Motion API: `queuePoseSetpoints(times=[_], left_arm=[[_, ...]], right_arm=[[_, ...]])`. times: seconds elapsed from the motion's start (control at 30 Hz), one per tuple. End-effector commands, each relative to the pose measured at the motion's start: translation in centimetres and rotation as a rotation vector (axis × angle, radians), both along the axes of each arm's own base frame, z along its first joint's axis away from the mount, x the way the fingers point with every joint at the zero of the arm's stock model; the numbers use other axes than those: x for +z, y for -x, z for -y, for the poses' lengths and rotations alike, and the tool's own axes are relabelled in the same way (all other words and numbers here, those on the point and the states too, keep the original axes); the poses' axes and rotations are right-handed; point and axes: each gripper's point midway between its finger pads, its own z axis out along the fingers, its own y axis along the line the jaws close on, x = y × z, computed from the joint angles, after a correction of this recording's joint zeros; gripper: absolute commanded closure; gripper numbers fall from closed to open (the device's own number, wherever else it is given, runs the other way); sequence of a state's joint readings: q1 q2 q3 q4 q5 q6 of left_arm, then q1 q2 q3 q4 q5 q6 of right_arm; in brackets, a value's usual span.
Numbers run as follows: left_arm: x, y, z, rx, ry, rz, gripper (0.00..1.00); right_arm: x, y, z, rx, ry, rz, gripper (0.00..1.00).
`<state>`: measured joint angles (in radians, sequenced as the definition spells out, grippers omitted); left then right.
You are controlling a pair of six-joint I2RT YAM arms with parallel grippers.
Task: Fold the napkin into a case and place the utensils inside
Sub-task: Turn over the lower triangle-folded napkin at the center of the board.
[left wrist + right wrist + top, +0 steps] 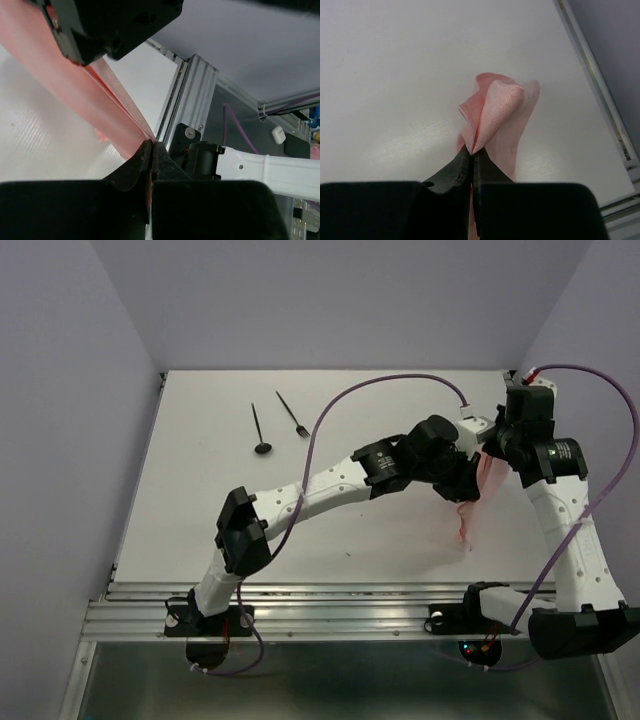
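I note the left gripper (pixel 151 145) clamped on the napkin (pixel 75 90) edge, and the right gripper (pixel 472 150) pinching a bunched corner, over the right of the table (pixel 200 490). Far left lie the spoon (pixel 259 430) and the fork (pixel 292 415), apart.

The napkin (pixel 502 107) is pale salmon pink with a fine woven sheen (a little darker inside its folds); the tabletop (pixel 200 530) is plain white; the fork (pixel 291 414) and the spoon (pixel 258 428) are both black; the cables (pixel 400 378) are purple; the left end effector (pixel 151 146) and the right end effector (pixel 471 150) are black; the left arm (pixel 325 488) and the right arm (pixel 578 545) are white with black joints; the walls (pixel 350 300) are pale lilac.
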<state>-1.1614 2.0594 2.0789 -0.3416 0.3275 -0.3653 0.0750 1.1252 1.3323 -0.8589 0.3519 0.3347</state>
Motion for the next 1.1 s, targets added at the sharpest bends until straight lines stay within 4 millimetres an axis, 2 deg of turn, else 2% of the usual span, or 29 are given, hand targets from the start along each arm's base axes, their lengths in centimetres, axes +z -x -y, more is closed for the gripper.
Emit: queuePoseSetpoints(times=[0.0, 0.03, 0.07, 0.1, 0.13, 0.17, 0.2, 0.23, 0.3, 0.33, 0.37, 0.4, 0.43, 0.47, 0.53, 0.57, 0.7, 0.77, 0.93, 1.07], left_arm=[[6.5, 6.5, -1.4, -0.224, 0.192, -0.078, 1.0], [6.4, 6.9, -1.8, -0.246, 0.214, -0.1, 1.0], [4.6, 6.3, -3.1, -0.23, 0.199, -0.131, 1.0], [5.4, 5.8, -3.2, -0.225, 0.269, -0.116, 1.0], [4.9, 5.6, -3.9, -0.215, 0.281, -0.158, 1.0], [2.1, 5.6, -5.4, -0.198, 0.255, -0.202, 1.0], [2.5, 3.9, -6.1, -0.169, 0.322, -0.186, 1.0], [-1.3, 3.7, -7.6, -0.133, 0.271, -0.269, 1.0], [-1.9, 2.4, -9.4, -0.081, 0.3, -0.258, 1.0], [-3.1, 0.6, -10.5, -0.018, 0.286, -0.254, 1.0], [-5.6, 0.5, -11.7, 0.011, 0.241, -0.279, 1.0], [-6.0, -0.7, -12.8, 0.058, 0.242, -0.267, 1.0], [-6.8, -1.1, -13.5, 0.08, 0.231, -0.267, 1.0], [-8.3, -1.0, -14.6, 0.102, 0.208, -0.281, 1.0], [-9.6, -1.7, -15.8, 0.144, 0.188, -0.285, 1.0], [-10.8, -1.9, -16.9, 0.169, 0.167, -0.289, 1.0], [-13.6, -2.0, -18.9, 0.224, 0.117, -0.299, 1.0], [-14.9, -1.6, -19.7, 0.235, 0.091, -0.31, 1.0], [-17.9, -1.0, -21.1, 0.266, 0.03, -0.337, 1.0], [-19.1, -0.8, -21.8, 0.29, 0.01, -0.343, 1.0]], right_arm=[[7.5, -2.0, 1.9, -0.033, 0.096, 0.149, 0.99], [7.7, -2.7, 1.2, 0.012, 0.087, 0.145, 0.99], [6.8, -4.4, -0.4, 0.099, 0.059, 0.11, 0.99], [6.7, -5.5, -1.3, 0.145, 0.036, 0.102, 0.99], [7.4, -6.6, -2.7, 0.202, 0.018, 0.116, 0.99], [6.8, -7.6, -4.0, 0.234, 0.021, 0.093, 0.99], [3.9, -9.9, -5.3, 0.254, 0.041, 0.008, 0.99], [3.9, -11.0, -8.2, 0.312, 0.059, 0.003, 0.99], [1.6, -13.2, -10.9, 0.352, 0.07, -0.044, 0.99], [-0.8, -14.9, -14.0, 0.401, 0.065, -0.082, 0.99], [-1.9, -15.7, -15.5, 0.423, 0.061, -0.097, 0.99], [-4.7, -16.7, -17.3, 0.454, 0.05, -0.142, 0.99], [-5.6, -17.1, -18.7, 0.48, 0.04, -0.148, 0.99], [-5.9, -17.5, -21.1, 0.52, 0.014, -0.13, 0.99], [-7.5, -17.9, -23.2, 0.561, -0.013, -0.142, 0.99], [-9.1, -18.3, -24.4, 0.577, -0.029, -0.166, 0.99], [-12.0, -17.8, -27.2, 0.632, -0.053, -0.204, 0.99], [-12.7, -17.8, -27.6, 0.641, -0.069, -0.21, 0.99], [-15.0, -16.2, -29.0, 0.675, -0.068, -0.254, 0.99], [-15.8, -15.5, -29.2, 0.676, -0.069, -0.264, 0.99]])
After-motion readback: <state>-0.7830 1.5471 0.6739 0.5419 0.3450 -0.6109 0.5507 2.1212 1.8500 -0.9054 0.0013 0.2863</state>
